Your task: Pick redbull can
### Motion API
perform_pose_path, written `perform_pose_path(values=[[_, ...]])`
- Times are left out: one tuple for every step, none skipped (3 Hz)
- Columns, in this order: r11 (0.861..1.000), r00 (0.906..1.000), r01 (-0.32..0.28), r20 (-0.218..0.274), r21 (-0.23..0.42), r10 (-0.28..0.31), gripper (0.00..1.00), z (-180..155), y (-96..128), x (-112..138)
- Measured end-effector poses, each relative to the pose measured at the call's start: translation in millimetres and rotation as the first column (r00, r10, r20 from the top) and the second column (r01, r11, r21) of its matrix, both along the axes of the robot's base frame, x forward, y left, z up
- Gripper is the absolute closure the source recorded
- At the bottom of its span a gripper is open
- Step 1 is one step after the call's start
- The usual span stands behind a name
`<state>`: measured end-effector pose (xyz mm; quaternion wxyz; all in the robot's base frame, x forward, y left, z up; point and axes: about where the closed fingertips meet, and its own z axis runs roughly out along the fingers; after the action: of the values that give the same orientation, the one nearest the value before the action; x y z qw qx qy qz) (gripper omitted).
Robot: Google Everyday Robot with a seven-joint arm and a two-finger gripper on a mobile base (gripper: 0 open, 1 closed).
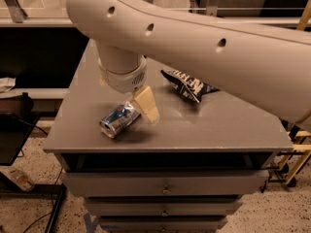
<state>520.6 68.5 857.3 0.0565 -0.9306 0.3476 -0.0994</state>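
Observation:
The redbull can [117, 120], silver with blue panels, lies on its side near the front left of the grey cabinet top [218, 125], its open-top end facing the front left. My gripper [130, 101] hangs from the thick white arm right above the can's rear end. It is open. One beige finger [147, 105] reaches down just right of the can, close to or touching it. The other finger is mostly hidden behind the wrist. The can rests on the surface.
A dark blue snack bag [187, 85] with white lettering lies behind and right of the can. The cabinet has drawers [165, 183] below its front edge. The big arm link crosses the upper right. A dark shelf stands at left.

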Motion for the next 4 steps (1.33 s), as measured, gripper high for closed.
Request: perform_pose_path(values=[[1.000,0.9993,-0.024,-0.030,-0.005,0.024,0.18,-8.9,6.0,-1.8],[0.999,0.9976,-0.035,-0.059,-0.006,0.035,0.41,-15.1,6.9,-2.1],[0.999,0.9965,-0.036,-0.076,-0.007,0.035,0.65,-18.2,4.0,-0.7],[0.999,0.9960,-0.035,-0.082,0.013,0.036,0.88,-5.7,-4.0,3.0]])
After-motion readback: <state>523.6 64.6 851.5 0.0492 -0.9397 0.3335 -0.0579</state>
